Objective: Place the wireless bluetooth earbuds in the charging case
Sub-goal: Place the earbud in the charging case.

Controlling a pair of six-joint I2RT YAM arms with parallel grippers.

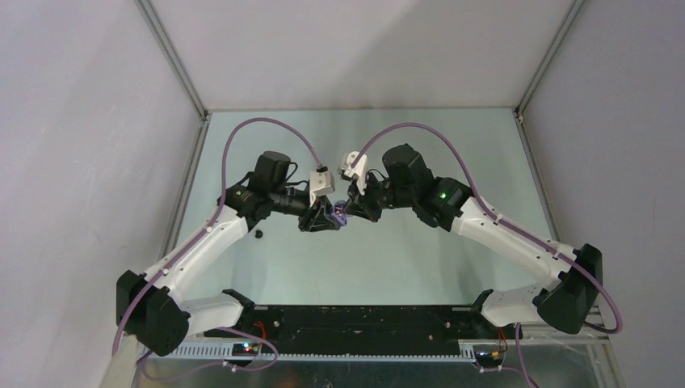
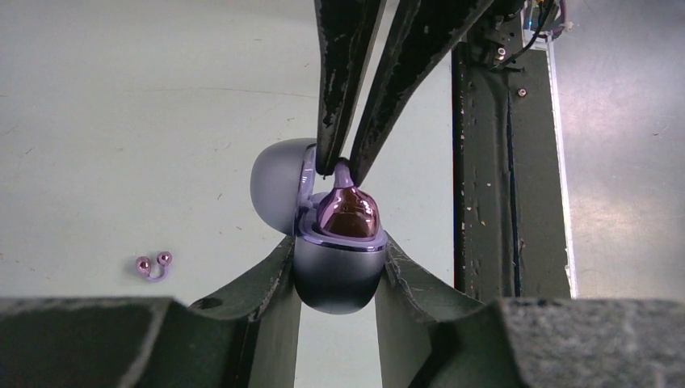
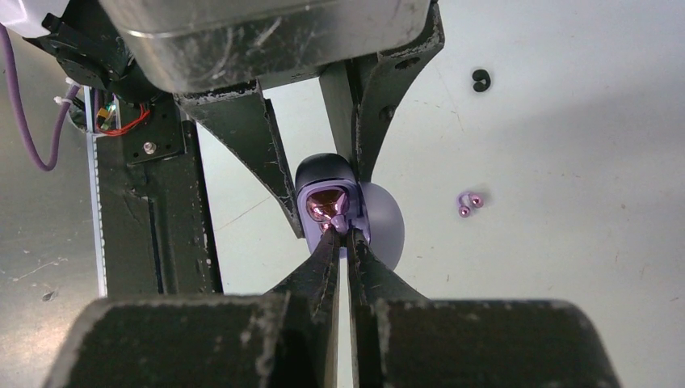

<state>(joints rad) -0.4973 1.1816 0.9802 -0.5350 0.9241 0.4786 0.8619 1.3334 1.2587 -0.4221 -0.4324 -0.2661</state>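
Glossy chrome-purple earbud (image 2: 350, 214), matt smooth plastic case (image 2: 338, 279), scuffed blk right end effector fingers (image 2: 343, 73), matt tabletop (image 2: 121, 121) w/ scratches

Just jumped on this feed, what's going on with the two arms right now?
The left gripper is clamped on the charging case, whose lid is open. The right gripper pinches a purple earbud by its narrow end and has it at the case's well, not yet released. A second purple earbud and a black earbud lie loose on the table.
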